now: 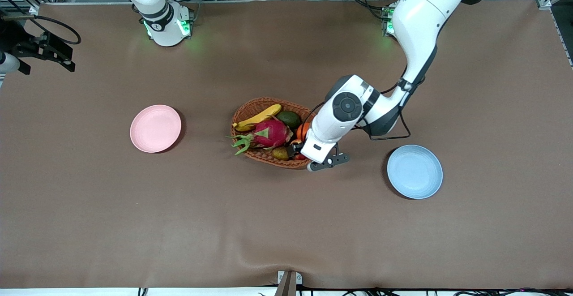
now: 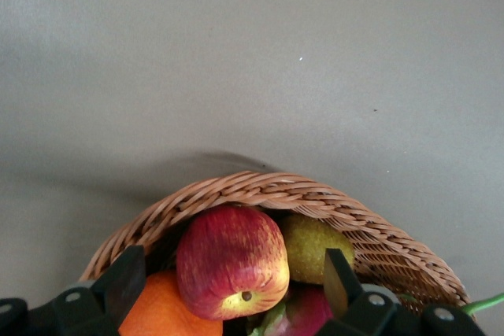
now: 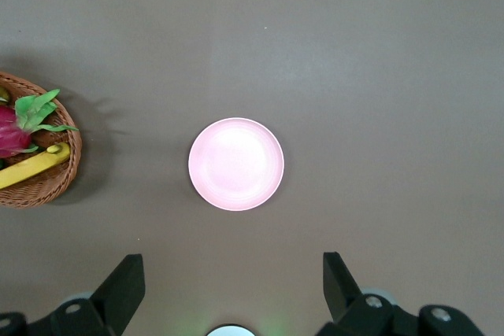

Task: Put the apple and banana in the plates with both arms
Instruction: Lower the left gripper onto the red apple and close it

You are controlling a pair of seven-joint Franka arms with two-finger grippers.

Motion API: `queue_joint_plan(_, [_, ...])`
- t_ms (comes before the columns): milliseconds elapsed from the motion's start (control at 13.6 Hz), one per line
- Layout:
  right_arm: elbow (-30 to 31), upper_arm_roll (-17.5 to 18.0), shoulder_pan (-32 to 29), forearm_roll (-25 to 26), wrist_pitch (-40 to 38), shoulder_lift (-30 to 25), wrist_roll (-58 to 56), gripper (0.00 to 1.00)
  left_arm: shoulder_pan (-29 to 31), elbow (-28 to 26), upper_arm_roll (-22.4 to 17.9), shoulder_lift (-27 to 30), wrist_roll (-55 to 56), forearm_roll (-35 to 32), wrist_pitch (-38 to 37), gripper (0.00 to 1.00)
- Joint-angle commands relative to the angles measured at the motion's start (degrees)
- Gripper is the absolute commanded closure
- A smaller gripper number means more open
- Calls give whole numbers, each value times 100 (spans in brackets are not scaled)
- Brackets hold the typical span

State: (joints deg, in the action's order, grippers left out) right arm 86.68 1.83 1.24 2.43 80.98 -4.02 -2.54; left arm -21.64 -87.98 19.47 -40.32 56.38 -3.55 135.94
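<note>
Left gripper [image 2: 228, 289] wide open over the wicker basket [image 1: 269, 131], fingers either side of the apple [image 2: 232, 261], right gripper [image 3: 228, 289] wide open, waiting high above the pink plate [image 3: 235, 164], banana [image 1: 258, 117] in the basket.

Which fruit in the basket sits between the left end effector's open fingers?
The apple, red with yellowish patches, sits between the left end effector's fingers; the orange and the brown-green pear flank it.

Count: two plates, pink plate [image 1: 155, 128] and blue plate [image 1: 414, 171]. One basket [image 1: 268, 108]. In it: one banana [image 1: 258, 117], one apple [image 2: 231, 262] between the left claw's open fingers, one dragon fruit [image 1: 268, 133], one orange [image 2: 161, 311], probably two greenish fruits.
</note>
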Motion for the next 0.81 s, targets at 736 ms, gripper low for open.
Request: queue_joint_plan(736, [-125,1,-19,47,-74,59,-45,0,-692,185,-619,-248,374,-128,20,0])
